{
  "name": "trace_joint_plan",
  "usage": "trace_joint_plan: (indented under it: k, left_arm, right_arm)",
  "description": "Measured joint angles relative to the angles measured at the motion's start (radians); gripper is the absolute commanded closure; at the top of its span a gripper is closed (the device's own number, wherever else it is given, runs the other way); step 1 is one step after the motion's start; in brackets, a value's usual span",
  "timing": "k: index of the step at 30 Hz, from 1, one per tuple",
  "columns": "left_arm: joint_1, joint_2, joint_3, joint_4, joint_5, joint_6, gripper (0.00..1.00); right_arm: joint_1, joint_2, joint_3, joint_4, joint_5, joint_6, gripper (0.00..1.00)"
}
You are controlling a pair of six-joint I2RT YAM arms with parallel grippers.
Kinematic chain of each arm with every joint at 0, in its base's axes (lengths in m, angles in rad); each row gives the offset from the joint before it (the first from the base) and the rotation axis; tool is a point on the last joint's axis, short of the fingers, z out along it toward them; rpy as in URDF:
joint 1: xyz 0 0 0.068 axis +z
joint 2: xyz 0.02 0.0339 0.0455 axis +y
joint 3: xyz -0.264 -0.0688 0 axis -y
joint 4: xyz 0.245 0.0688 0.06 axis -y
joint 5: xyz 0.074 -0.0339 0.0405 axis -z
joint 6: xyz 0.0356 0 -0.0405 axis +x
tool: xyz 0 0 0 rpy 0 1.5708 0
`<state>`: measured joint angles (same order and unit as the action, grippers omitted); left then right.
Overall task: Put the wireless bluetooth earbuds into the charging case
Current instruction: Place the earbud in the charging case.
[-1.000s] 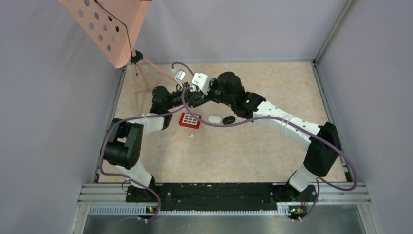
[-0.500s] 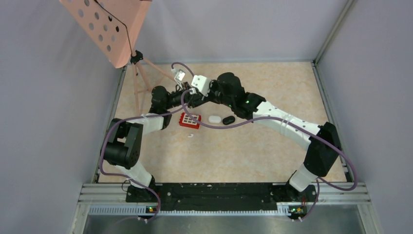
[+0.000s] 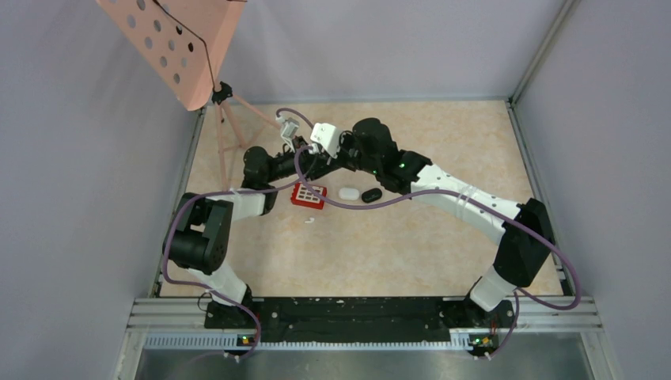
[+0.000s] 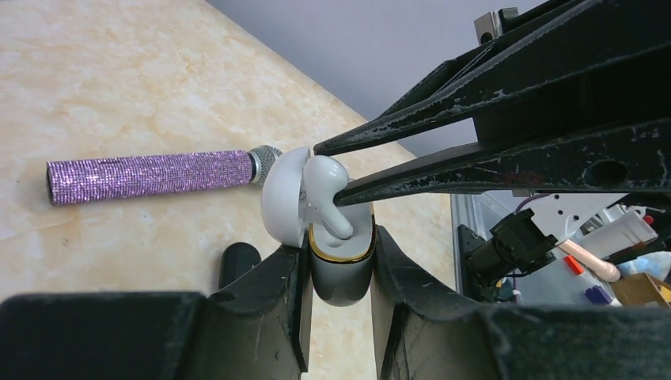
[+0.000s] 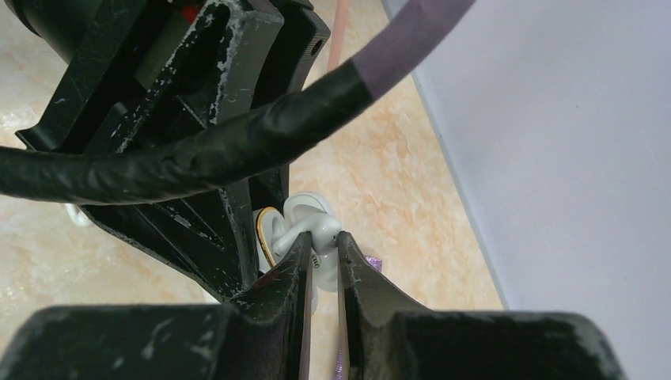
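Nearest you on the table [image 3: 411, 253], on the near side of the raised charging case [image 4: 342, 281], lies a small white speck [image 3: 310, 220]; it may be a loose earbud, but it is too small in the top view to say. Just past it, and also on the near side of the charging case, sit a red tray [image 3: 308, 195], a white oval case [image 3: 346, 192] and a black oval case [image 3: 371, 195] in a row. Above them your left gripper [image 4: 339, 245] has its jaws clamped on the white lower body of the charging case, one finger on each side. The case is upright with its white lid hinged open to the left and a gold rim around its mouth. Your right gripper [image 5: 323, 240] comes in from the other side with its jaws pinched on a white earbud [image 4: 326, 178]. The bud's head is between the fingertips and its stem is already down inside the case's mouth. Beyond the charging case a glittery purple microphone [image 4: 150, 176] lies flat on the table. Farther back and to the left of the case stands a pink perforated music stand [image 3: 178, 47].
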<state>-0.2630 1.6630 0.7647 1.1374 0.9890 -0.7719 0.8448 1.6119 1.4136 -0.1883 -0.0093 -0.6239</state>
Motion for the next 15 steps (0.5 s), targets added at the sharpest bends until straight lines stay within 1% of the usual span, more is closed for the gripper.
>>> trace_joint_plan:
  k: [8,15]
  left_arm:
    - [0.001,-0.005,-0.019,0.069,-0.026,0.016,1.0]
    - [0.0,-0.016,-0.024,0.07,-0.074,0.021,1.0]
  right_arm:
    - [0.004,-0.001,0.0,0.025,0.026,0.062,1.0]
    - [0.01,-0.001,-0.007,0.065,0.074,0.146,1.0]
